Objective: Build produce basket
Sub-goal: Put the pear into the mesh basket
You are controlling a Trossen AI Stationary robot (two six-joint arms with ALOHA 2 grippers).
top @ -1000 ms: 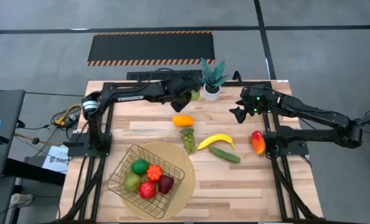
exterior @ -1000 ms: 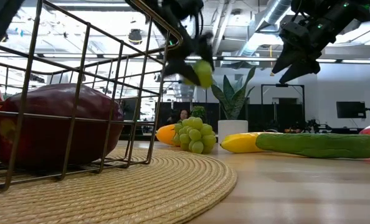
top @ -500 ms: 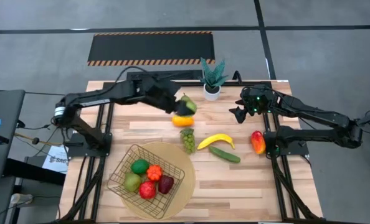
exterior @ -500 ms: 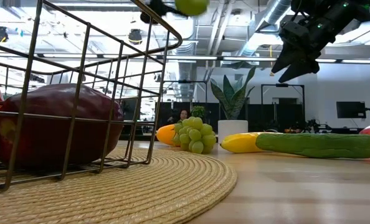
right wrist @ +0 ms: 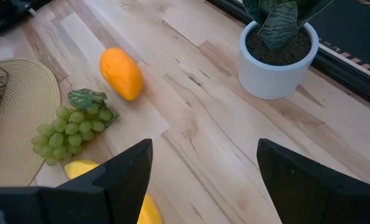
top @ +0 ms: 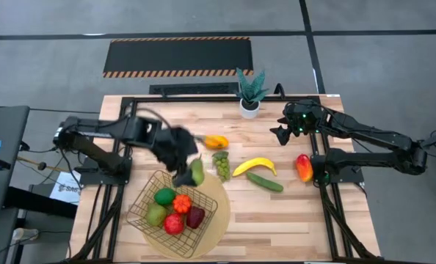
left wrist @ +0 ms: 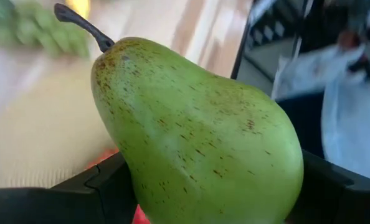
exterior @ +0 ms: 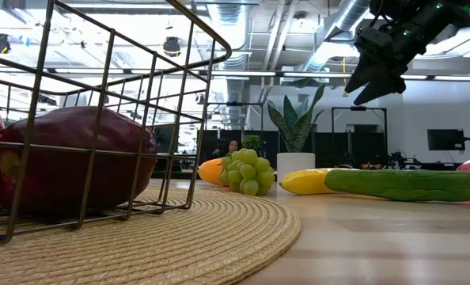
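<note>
While half a second ago my left gripper carried the green pear up near the orange fruit toward the far side of the table, it has now swung over to the far rim of the basket, which sits on the round mat with a green fruit, an orange, a red apple and a dark red one already inside. My fingers are clenched on the pear's lower half, its stem clear of them, though the arm is blurred from above, so I place it just over the rim only roughly. Further right the grapes, banana, cucumber and mango lie where they were, and my right gripper hangs unmoved above the table near the potted plant, fingers spread and empty.
</note>
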